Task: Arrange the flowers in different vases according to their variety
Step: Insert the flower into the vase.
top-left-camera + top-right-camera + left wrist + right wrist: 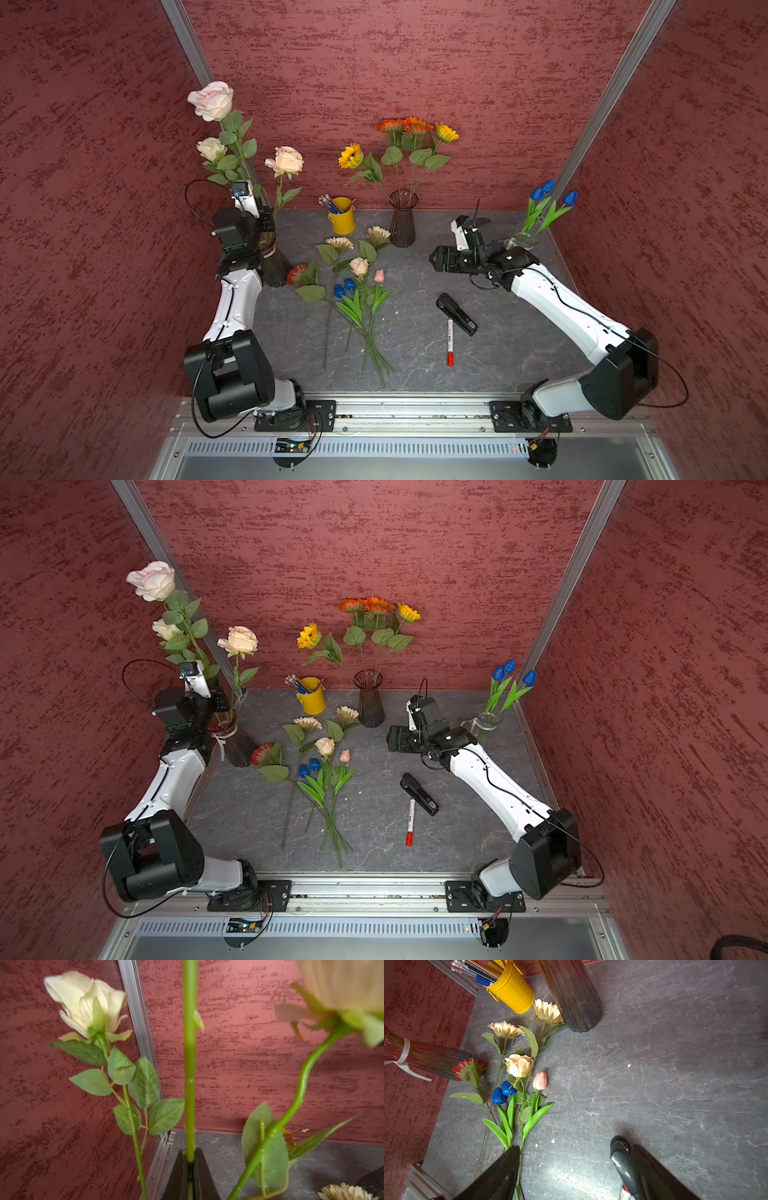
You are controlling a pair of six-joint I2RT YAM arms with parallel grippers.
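Note:
My left gripper [190, 1155] is shut on the straight green stem [189, 1064] of the tall pink rose [211, 99], above the dark flared vase [274, 266]. A cream rose [85, 1001] and a peach rose [286, 161] also stand in that vase. Orange and yellow sunflowers [403, 124] fill the ribbed vase [402, 226]. Blue tulips [548, 193] stand in the small clear vase [525, 239]. On the table lie cream sunflowers [506, 1029], a red sunflower [467, 1069], a peach rose [518, 1065], blue tulips [503, 1092] and a pink tulip [540, 1080]. My right gripper [576, 1151] hovers open and empty to their right.
A yellow pen cup [343, 216] stands at the back beside the ribbed vase. A black stapler-like object [456, 313] and a red marker [450, 341] lie right of the loose flowers. Red walls with aluminium posts [191, 50] close in three sides.

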